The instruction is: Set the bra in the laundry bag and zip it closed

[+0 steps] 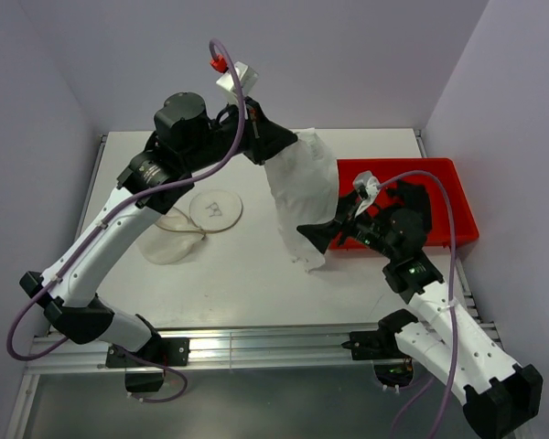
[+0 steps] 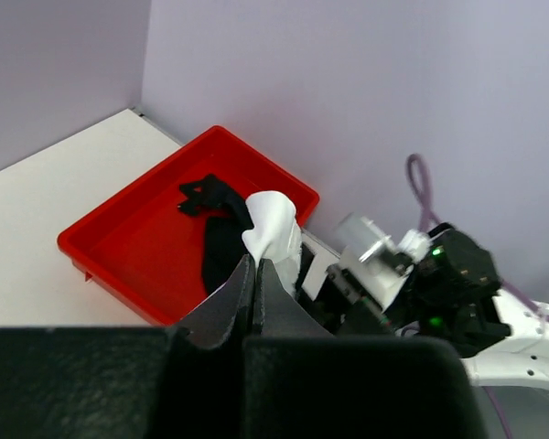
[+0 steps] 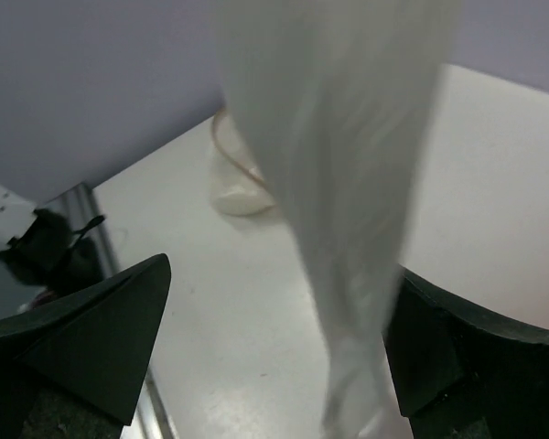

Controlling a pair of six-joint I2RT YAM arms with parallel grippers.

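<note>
Top external view: the left gripper (image 1: 291,143) is closed on the top edge of the white soft fabric bra (image 1: 302,187), hanging it above the bench (image 1: 256,283), I judge so it drapes straight. The right gripper (image 1: 328,229) is open astride its lower end. The small white translucent mesh laundry bag (image 1: 172,241) lies apart, lid open.

Two robot arms. The left arm (image 1: 91,261) and right arm (image 1: 444,334) have white shells dotted with small dark screw holes, joined by rounded black joint housings. A lilac cable (image 1: 233,119) runs along each, with a red clip (image 1: 218,63) behind the left gripper (image 2: 254,265). A white camera block (image 1: 239,80) sits beside that clip. A green light (image 1: 408,271) glows behind the right gripper (image 3: 284,267), whose fingers (image 3: 91,347) are matte black wedges.
</note>
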